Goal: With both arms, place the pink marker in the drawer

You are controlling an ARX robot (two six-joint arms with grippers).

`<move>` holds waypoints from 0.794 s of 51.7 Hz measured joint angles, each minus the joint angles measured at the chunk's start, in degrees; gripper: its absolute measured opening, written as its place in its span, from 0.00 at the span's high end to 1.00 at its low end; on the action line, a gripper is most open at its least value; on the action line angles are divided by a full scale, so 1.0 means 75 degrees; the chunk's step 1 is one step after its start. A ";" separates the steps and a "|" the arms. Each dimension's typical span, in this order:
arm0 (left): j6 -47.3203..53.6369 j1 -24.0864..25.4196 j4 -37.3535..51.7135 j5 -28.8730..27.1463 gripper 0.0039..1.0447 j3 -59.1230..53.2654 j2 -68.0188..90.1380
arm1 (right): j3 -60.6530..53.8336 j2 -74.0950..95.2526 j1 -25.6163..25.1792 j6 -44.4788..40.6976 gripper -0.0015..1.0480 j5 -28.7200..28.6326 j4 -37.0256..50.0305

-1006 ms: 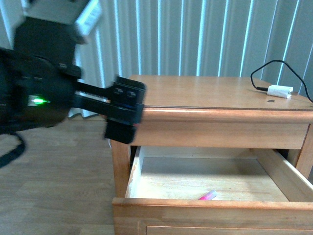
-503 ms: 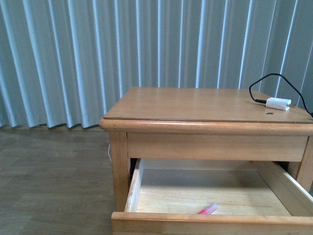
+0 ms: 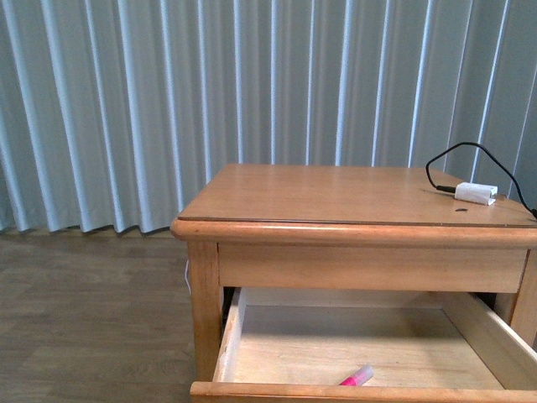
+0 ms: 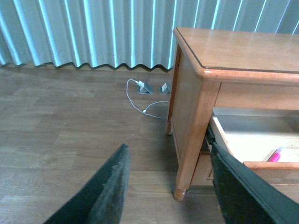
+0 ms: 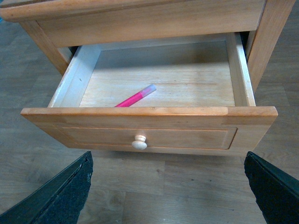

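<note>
The pink marker (image 5: 135,97) lies on the floor of the pulled-out drawer (image 5: 149,112), near its front wall, and shows also as a pink tip in the front view (image 3: 357,377) and in the left wrist view (image 4: 275,154). The drawer's round knob (image 5: 139,142) faces my right gripper (image 5: 168,186), which hangs open in front of it and holds nothing. My left gripper (image 4: 170,186) is open beside the nightstand's front left leg (image 4: 189,154), with only floor between its fingers. Neither arm appears in the front view.
A white adapter (image 3: 475,194) with a black cable rests on the back right of the nightstand top (image 3: 336,197). A white cord (image 4: 142,100) and floor sockets lie by the curtain (image 3: 168,101). Wood floor (image 4: 60,130) spreads left of the nightstand.
The black arm that filled the left of the front view a second ago has withdrawn out of it. The camera view has shifted slightly upward. The marker stays in the drawer.
</note>
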 joint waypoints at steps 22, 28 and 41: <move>0.0198 0.1565 -0.0204 0.1527 0.96 -0.0685 -0.0935 | 0.0000 0.0000 -0.0003 0.0000 0.09 0.0003 0.0000; 0.0198 0.1574 -0.0662 0.1530 0.96 -0.0749 -0.1361 | 0.0000 0.0000 -0.0003 0.0000 0.09 0.0000 0.0000; 0.0198 0.1582 -0.1259 0.1542 0.96 -0.1084 -0.2428 | 0.0000 0.0000 -0.0003 0.0000 0.09 0.0006 0.0000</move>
